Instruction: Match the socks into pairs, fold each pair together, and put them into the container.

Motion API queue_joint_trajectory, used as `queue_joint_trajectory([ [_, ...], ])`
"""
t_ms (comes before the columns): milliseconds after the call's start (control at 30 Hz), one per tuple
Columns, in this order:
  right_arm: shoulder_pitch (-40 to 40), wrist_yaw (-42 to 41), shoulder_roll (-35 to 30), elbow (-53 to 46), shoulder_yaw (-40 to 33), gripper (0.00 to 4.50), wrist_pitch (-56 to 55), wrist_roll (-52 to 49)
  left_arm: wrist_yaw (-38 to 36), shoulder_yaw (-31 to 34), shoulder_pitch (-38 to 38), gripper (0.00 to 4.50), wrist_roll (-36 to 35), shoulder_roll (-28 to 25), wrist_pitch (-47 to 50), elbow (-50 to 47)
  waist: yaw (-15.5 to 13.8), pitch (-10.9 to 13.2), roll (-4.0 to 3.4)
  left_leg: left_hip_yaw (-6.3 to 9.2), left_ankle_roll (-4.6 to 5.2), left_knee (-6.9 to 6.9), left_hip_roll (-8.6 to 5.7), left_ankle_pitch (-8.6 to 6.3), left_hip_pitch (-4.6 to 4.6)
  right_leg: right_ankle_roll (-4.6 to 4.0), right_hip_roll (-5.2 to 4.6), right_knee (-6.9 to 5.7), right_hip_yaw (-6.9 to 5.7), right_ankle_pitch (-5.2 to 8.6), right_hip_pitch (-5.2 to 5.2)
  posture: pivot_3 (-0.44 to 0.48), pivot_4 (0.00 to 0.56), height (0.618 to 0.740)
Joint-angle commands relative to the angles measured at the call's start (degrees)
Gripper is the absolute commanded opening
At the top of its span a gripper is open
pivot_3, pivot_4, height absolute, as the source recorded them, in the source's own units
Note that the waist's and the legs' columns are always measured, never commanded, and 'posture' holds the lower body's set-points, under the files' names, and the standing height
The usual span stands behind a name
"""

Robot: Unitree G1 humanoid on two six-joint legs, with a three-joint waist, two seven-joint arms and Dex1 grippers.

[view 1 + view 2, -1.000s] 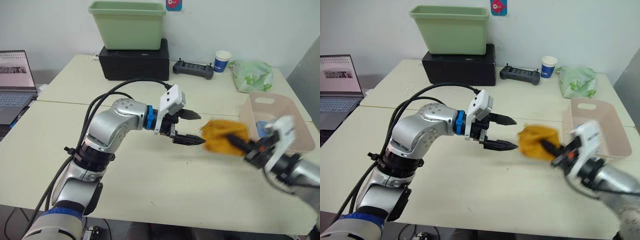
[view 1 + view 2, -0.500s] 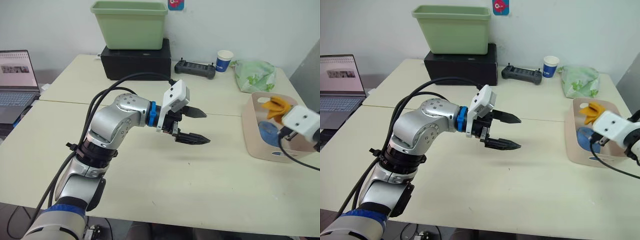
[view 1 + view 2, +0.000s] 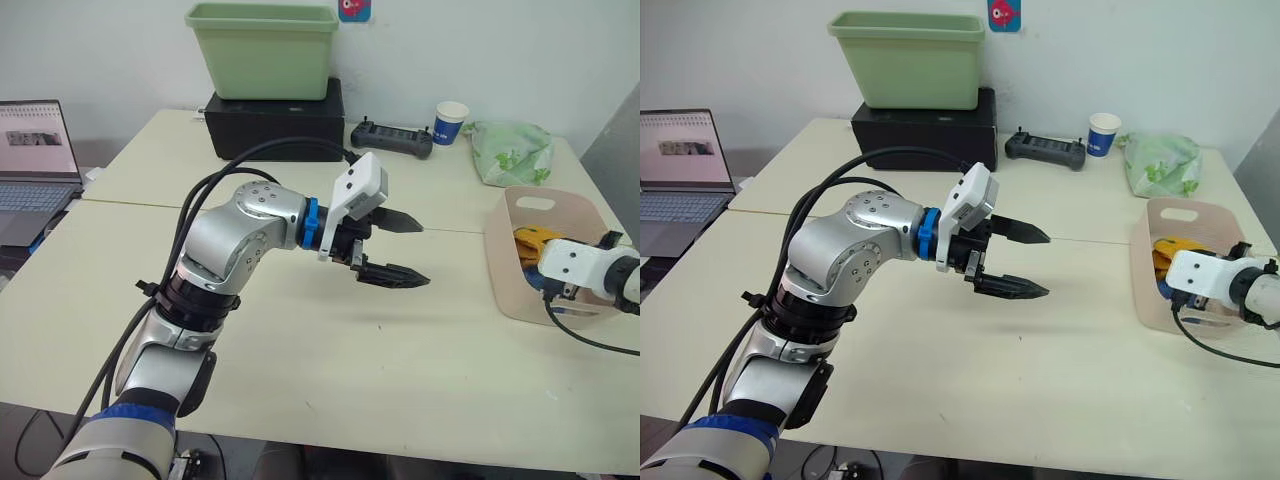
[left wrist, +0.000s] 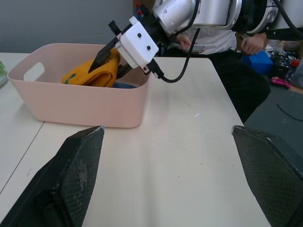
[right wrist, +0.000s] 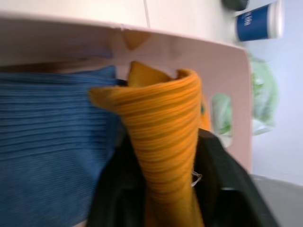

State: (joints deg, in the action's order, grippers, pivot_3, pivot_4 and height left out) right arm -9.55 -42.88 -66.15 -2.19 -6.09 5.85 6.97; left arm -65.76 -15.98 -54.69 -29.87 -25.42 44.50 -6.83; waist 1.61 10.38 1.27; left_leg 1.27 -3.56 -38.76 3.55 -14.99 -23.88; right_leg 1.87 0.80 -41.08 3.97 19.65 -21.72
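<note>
Right gripper [image 4: 110, 56]: the two black fingers [image 5: 215, 189] are clamped on the folded mustard orange socks [image 5: 163, 137], one finger on each side of the ribbed fabric. The gripper is lowered inside the pale pink basin [image 3: 508, 290], holding the orange bundle above and against the light blue socks [image 5: 52, 142] that lie on the basin floor. In the left wrist view the orange fabric rises to about the basin rim, with the blue fabric just visible beside it, below the rim. The basin stands on the right side of the cream table [image 3: 330, 350], near its right edge, with a cut-out handle slot in its far wall.

Left gripper [image 3: 400, 250]: the two black fingers [image 3: 395, 274] stand well apart and hold nothing. The gripper hangs above the middle of the table, pointing toward the basin and well apart from it.

Surroundings: a light green plastic tub [image 3: 262, 50] sits on a black box [image 3: 272, 122] at the back of the table. To its right lie a black handheld controller [image 3: 390, 137], a blue and white paper cup [image 3: 449, 122] and a green-patterned plastic bag [image 3: 511, 152], the last just behind the basin. An open laptop [image 3: 30, 160] stands at the left. A seated person [image 4: 222, 42] shows beyond the table in the left wrist view.
</note>
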Motion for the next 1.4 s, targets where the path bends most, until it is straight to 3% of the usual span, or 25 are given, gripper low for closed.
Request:
queue_joint_trajectory([
  [33, -1.3, -3.6, -2.7, -2.8, -6.0, 2.71, 4.4, -3.4, -0.2, 1.0, -0.8, 4.50, -0.1, -0.3, -1.1, -1.4, 0.0, 0.0, 0.00, 0.00, 0.00, 0.00, 0.01, 0.00, 0.01, 0.00, 0.00, 0.00, 0.00, 0.00, 0.01, 0.000, 0.150, 0.696],
  [100, -1.5, -6.9, -3.8, -4.0, -8.2, 3.42, 6.9, -5.9, -0.3, 0.8, -0.8, 4.50, 0.3, -0.3, -1.6, -1.1, 0.1, 0.0, 0.00, 0.01, 0.00, -0.01, 0.01, 0.00, 0.02, 0.00, 0.00, -0.01, -0.01, 0.00, 0.02, 0.000, 0.150, 0.696],
  [267, 0.5, -17.7, -6.3, -10.2, -16.5, 3.42, 20.5, -16.4, -0.9, 0.6, -0.7, 4.50, 1.0, -0.7, -2.7, -0.4, 0.0, 0.0, -0.02, 0.06, 0.01, -0.01, 0.01, 0.00, 0.02, 0.00, 0.01, 0.00, -0.06, 0.00, 0.05, 0.000, 0.150, 0.696],
  [467, -0.7, -15.5, -4.0, -12.1, -19.2, 3.42, 27.6, -19.8, -1.0, 0.6, -0.3, 4.50, 1.6, -0.9, -3.1, -0.5, 0.1, 0.0, -0.02, 0.07, 0.03, -0.05, 0.00, -0.02, 0.10, 0.00, -0.01, 0.03, -0.07, 0.00, 0.19, 0.000, 0.150, 0.696],
  [700, -11.9, -2.1, 4.7, -6.3, -13.2, 3.42, 32.6, -18.0, -0.8, 0.6, 1.1, 4.50, 1.9, -1.4, -3.0, -1.8, 0.2, 0.0, -0.08, 0.06, 0.02, -0.06, 0.00, -0.01, 0.11, 0.00, 0.00, -0.01, -0.05, 0.00, 0.17, 0.000, 0.150, 0.696],
  [933, -17.3, 6.1, 11.4, 0.2, -4.6, 3.42, 31.1, -12.6, 0.0, 0.1, 1.9, 4.50, 1.8, -0.8, -2.7, -2.9, 0.1, 0.0, -0.08, 0.07, 0.02, -0.06, 0.02, -0.01, 0.07, 0.00, -0.01, 0.01, -0.07, 0.00, 0.14, 0.000, 0.150, 0.696],
  [1400, -8.8, 0.5, 4.9, -5.8, -3.3, 3.42, 35.8, -12.1, 0.7, 1.3, 4.5, 4.50, 1.5, -3.5, -1.4, -5.4, 0.3, 0.0, -0.12, 0.04, 0.03, -0.06, 0.00, -0.02, 0.03, 0.00, -0.02, -0.02, -0.03, 0.00, 0.08, 0.000, 0.150, 0.696],
])
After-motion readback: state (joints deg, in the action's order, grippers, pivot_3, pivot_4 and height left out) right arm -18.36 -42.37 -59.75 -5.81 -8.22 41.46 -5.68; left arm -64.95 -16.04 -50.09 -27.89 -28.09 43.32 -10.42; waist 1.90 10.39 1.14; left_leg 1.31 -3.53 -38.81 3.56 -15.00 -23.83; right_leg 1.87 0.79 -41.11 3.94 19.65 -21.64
